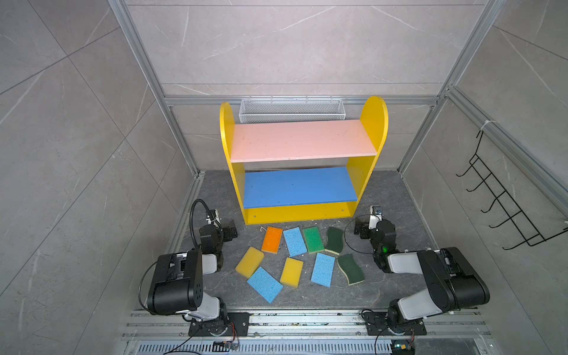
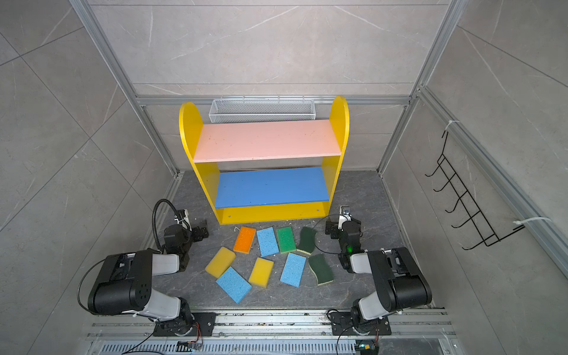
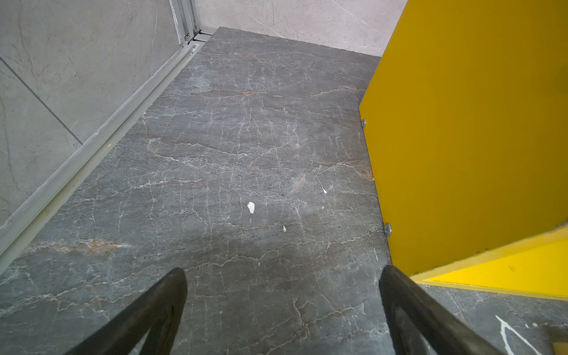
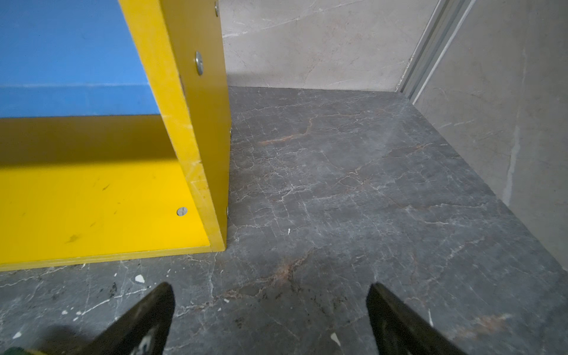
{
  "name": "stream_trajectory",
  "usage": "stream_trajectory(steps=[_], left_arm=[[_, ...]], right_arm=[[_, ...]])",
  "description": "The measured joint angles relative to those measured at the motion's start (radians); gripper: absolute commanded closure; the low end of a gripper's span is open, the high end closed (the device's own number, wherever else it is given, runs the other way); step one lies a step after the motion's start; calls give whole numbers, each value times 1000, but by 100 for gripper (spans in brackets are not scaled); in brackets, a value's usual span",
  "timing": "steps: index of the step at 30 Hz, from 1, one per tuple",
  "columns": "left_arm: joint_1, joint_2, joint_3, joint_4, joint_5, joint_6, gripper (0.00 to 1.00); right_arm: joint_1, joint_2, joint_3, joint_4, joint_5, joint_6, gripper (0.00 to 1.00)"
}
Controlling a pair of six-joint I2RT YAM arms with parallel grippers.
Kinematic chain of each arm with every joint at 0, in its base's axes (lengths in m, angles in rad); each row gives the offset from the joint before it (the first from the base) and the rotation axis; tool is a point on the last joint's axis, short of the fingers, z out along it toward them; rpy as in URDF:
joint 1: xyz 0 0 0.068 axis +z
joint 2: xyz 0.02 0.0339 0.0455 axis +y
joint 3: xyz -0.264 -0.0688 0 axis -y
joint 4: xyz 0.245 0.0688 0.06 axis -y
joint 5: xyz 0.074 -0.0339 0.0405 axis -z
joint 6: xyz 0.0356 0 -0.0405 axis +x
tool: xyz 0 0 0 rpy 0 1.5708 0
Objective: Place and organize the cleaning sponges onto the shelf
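Front of the shelf [image 1: 356, 181], on the dark stone floor [image 1: 307, 296]: all nine cleaning sponges [image 1: 291, 272] lie flat and loose, none on a board.

- Row nearest the shelf, left to right in a top view: orange sponge [image 1: 272, 239], light blue sponge [image 1: 294, 241], bright green sponge [image 1: 313, 239], wavy dark green sponge [image 1: 335, 240].
- Nearer row: thick yellow sponge [image 1: 249, 262], front blue sponge [image 1: 264, 284] touching its corner, second yellow sponge, third blue sponge [image 1: 323, 269], second wavy sponge [image 1: 351, 269].
- Pink upper board [image 1: 301, 140] and blue middle board [image 1: 298, 187] are bare in both top views. The part of the yellow bottom board [image 4: 92, 199] seen from the right wrist is bare too.

Left gripper [image 3: 282, 273]: jaws wide apart with nothing between them, low over bare floor beside the shelf's left side panel. Right gripper [image 4: 270, 289]: jaws likewise spread and empty, off the front corner of the right panel.

Reading: the task is at its start. The arms sit folded either side of the spread, probably so nothing blocks the overhead view and each has near targets. That gives the yellows and orange to the left arm and the wavy greens to the right. Lying flat, each sponge suits a top-down pinch across its short width, and the foam will give under the jaws. Open jaws suit that first reach. Sorting by colour per board seems the likely sense of organising.

White mesh basket [image 1: 292, 110] behind the shelf and black hook rack [image 1: 498, 196] on the side wall play no part.
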Motion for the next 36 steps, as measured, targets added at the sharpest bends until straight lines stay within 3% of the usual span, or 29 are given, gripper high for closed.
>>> stream_trajectory(steps=[23,31,36], left_arm=[[-5,0,2,-8,0,1,0],[-21,-66,159,-264,-10,14,0],[-34,-204,160,-378,-48,-2,0]], right_arm=[[-8,0,6,-4,-14,0,3],[-7,-24,12,-52,-10,0,6],[-1,-211,90,-284,23,4,6]])
